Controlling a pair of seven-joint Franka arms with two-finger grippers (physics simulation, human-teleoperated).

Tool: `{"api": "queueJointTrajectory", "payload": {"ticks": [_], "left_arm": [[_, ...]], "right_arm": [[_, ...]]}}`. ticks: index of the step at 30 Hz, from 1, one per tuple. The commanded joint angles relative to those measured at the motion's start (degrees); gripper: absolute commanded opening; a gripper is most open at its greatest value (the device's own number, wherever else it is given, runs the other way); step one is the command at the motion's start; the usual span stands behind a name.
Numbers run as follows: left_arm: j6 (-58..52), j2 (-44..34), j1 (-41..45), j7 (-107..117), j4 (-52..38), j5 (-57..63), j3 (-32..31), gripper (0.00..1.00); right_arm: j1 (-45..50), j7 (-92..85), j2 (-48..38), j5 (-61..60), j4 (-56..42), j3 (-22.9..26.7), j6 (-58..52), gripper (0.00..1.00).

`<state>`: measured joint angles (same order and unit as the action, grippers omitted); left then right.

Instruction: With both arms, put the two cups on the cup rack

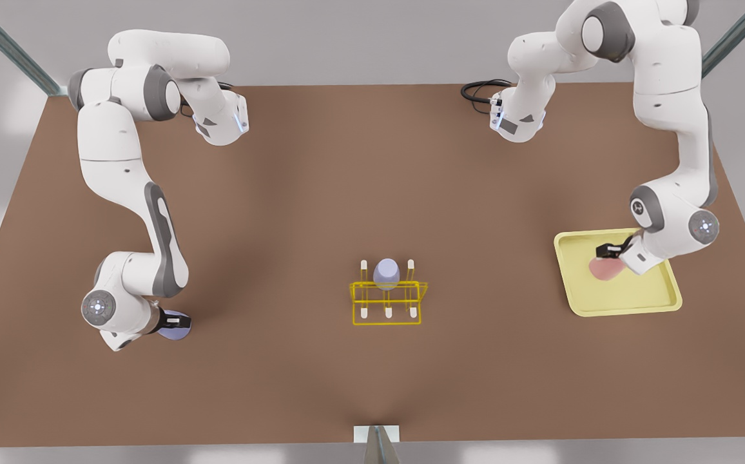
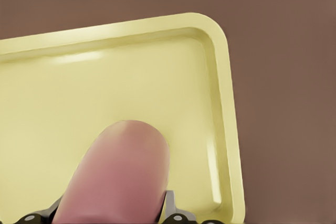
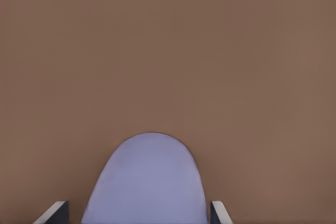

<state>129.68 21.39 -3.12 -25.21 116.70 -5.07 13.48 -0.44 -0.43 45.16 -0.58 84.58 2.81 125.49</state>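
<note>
Cups both sit between my fingers: my left gripper (image 1: 609, 250) clamps the pink cup (image 1: 604, 269) over the tray (image 1: 624, 306), my right gripper (image 1: 169, 318) clamps the lavender cup (image 1: 176, 330) above the table (image 1: 321, 180). They look light, stiff and smooth (slippery, I'd guess), so I'd hold mid-wall. A look-alike lavender tumbler (image 1: 386, 273) already sits on the cup rack (image 1: 388, 303).

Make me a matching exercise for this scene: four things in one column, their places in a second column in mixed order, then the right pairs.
Things
1. salmon pink cup
2. lavender cup on the table
3. third lavender cup
4. pale-yellow tray

Places
A. upside down on a peg of the cup rack
B. between the fingers of the right gripper, at the front view's left
C. flat on the table at the front view's right
D. between the fingers of the left gripper, over the tray

Pairs: 1-D, 2-B, 3-A, 4-C
</note>
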Motion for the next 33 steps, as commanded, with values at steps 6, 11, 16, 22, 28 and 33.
{"api": "queueJointTrajectory", "payload": {"ticks": [6,11,16,22,28,33], "left_arm": [[-11.1,1.7,2.3,24.1,-13.8,-0.6,-12.0,0.83],[-11.1,14.8,2.4,52.8,-35.1,-1.2,-25.5,0.83],[-10.9,23.1,9.3,72.0,-51.7,-1.8,-28.5,0.83],[-18.9,23.0,15.3,78.3,-51.9,-1.9,-28.5,0.84],[-18.9,24.4,17.6,80.3,-52.0,-2.1,-28.6,0.84],[-17.0,25.2,18.5,80.7,-52.4,-3.3,-29.3,0.84]], "right_arm": [[-0.2,0.3,0.2,0.0,0.0,0.0,0.2,1.0],[-0.3,0.3,0.3,-0.1,0.0,0.0,0.2,0.83],[-0.3,0.2,0.1,-0.2,-0.1,0.0,0.1,0.81],[-0.4,-0.4,-0.4,-1.2,-0.3,-0.3,-0.9,0.81],[-0.3,-0.4,-2.5,-3.9,-0.7,-4.9,-2.2,0.81],[-0.3,0.5,-3.9,-8.7,-1.3,-11.9,-2.2,0.81]]}}
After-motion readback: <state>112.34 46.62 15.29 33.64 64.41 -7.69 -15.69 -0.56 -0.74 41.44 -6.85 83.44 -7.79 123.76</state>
